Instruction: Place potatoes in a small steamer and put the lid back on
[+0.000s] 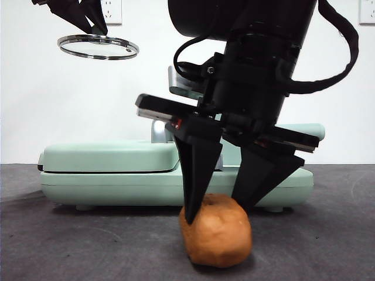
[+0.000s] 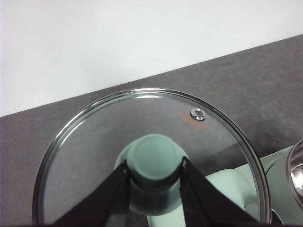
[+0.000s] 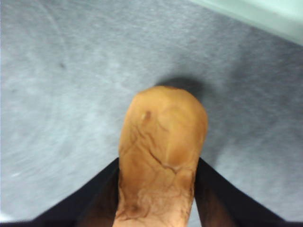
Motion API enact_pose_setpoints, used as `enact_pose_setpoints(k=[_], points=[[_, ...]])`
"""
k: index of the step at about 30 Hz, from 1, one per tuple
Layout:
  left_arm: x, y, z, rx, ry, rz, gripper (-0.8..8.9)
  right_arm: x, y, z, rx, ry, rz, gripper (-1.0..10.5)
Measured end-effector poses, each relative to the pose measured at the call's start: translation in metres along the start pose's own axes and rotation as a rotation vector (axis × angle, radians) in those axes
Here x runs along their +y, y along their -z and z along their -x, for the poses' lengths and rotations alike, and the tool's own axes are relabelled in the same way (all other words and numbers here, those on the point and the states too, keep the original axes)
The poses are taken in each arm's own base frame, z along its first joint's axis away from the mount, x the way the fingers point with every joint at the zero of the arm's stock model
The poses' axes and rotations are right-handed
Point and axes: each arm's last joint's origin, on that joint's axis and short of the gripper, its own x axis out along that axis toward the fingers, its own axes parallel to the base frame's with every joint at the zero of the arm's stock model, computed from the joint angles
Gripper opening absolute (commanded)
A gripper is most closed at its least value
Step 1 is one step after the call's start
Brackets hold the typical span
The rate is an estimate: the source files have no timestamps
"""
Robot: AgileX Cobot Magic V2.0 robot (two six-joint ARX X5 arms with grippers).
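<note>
Potato first: one oblong, orange-brown lump with a rough matte skin [image 1: 215, 231] is sitting on the dark grey table [image 1: 88, 246], right up at the front, and the right gripper [image 1: 225, 209] is down on it from above. Its two black jaws straddle the lump, one on each flank, tips low against the sides near the top of the skin. From the right wrist view the potato [image 3: 162, 156] fills the gap between the jaws completely, so the jaws are closed in onto it; its underside looks to be resting on the table.

Up at the top corner, well apart from all that, the left gripper [image 1: 95, 28] hangs high in the air with the round clear glass lid with the steel rim [image 1: 98, 47] dangling level beneath it. The left wrist view shows why: both jaws are pinched on the small mint-green knob [image 2: 155, 158] at the middle of the lid [image 2: 94, 142].

Behind the potato lies a flat mint-green griddle [image 1: 111, 172], wide and low, stretching across the table. A curved steel rim [image 2: 296, 172] shows at the edge of the left wrist view, with mint green beneath the glass; what it belongs to I cannot tell.
</note>
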Motion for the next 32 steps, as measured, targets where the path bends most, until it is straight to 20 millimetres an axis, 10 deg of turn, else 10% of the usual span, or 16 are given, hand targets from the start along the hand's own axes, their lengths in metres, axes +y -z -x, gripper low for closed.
enact_pose_setpoints(k=[5,19,25,32], points=[[0.0,0.0,0.0,0.004,0.0,0.001,0.07,-0.002,-0.021,0.02,0.043,-0.082,-0.039,1.4],[0.0,0.002,-0.001,0.016,0.001,0.017,0.06,-0.04,-0.145,0.167,-0.31,-0.106,-0.026,1.5],[0.0,0.003,-0.004,0.024,0.002,0.022,0.06,-0.072,-0.193,0.159,-0.3,-0.04,-0.051,1.7],[0.001,0.004,-0.006,0.028,0.002,0.022,0.06,-0.094,-0.218,0.103,-0.158,0.007,-0.063,1.8]])
